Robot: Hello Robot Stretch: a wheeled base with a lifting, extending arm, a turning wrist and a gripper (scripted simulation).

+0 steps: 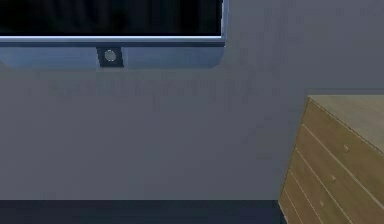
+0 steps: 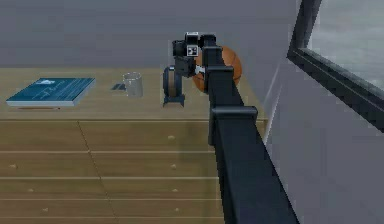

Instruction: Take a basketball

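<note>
Arm side view: 1 basketball [image 2: 232, 67], prob. 1 glass [image 2: 131, 84].

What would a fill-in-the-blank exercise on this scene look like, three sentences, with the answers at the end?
1. The flat book lying on the wooden dresser is coloured ____.
2. In the arm side view, the see-through ____ stands between the book and the gripper.
3. The round ball behind the far end of the arm is coloured ____.

Missing words: blue; glass; orange.
</note>
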